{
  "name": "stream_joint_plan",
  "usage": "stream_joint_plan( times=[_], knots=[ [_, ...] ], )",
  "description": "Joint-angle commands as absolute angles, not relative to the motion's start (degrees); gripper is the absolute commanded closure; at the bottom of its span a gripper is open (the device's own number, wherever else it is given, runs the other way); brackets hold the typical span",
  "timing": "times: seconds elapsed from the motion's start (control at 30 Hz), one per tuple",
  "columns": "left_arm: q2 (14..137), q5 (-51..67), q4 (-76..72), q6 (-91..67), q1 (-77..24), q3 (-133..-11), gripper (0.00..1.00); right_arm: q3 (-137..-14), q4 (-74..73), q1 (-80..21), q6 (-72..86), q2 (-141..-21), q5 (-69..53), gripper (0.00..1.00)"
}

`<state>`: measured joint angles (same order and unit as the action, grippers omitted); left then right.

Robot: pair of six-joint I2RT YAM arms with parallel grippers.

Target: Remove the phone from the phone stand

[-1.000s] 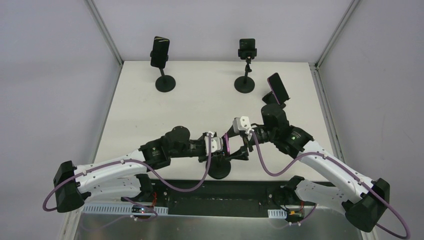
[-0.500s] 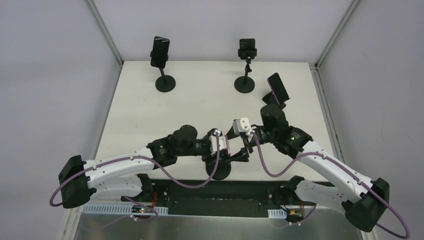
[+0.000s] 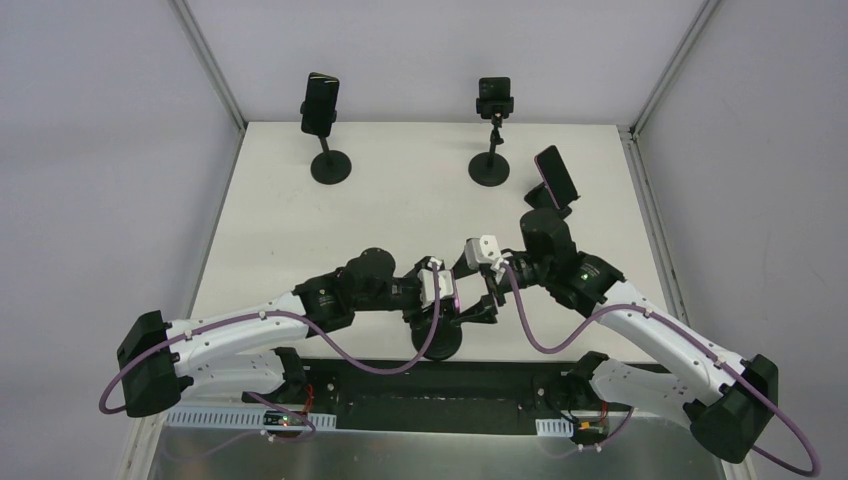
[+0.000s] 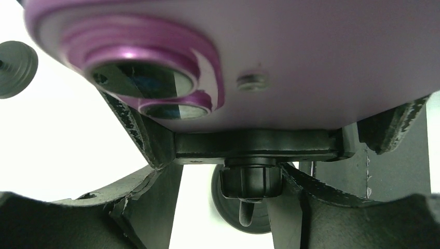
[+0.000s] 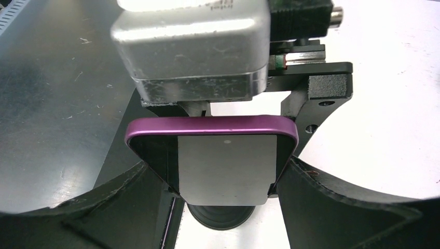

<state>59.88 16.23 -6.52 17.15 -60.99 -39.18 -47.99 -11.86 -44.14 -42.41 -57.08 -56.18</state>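
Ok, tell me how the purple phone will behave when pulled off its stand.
Likely rigid: the phone looks like a flat slab. Its smooth rounded edge may slip in a light grip. The stand, on a small round base, could tip along with it.

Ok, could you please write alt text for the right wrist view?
The right gripper holds a purple-edged phone by its side edges, screen facing the camera. Behind it sits the left arm's silver wrist camera; below is the stand's round black base.
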Motion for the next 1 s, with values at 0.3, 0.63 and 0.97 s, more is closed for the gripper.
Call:
stream_joint_plan(
  times=[0.3, 0.63, 0.97],
  knots=[
    [59.13, 15.58, -11.95, 13.0, -59.82, -46.09, 0.74, -46.98, -15.18, -45.86, -41.0, -57.42, -51.13, 1.0],
    [61.03, 15.51, -11.89, 11.11, -58.85, -46.86, 1.0, -44.0, -6.27, -46.49, -30.24, -55.43, -46.04, 0.71],
    [61.73, 16.61, -11.95, 11.39, -58.49, -46.85, 1.0, -39.39, 6.66, -47.23, -18.9, -53.05, -41.35, 0.35]
  ],
)
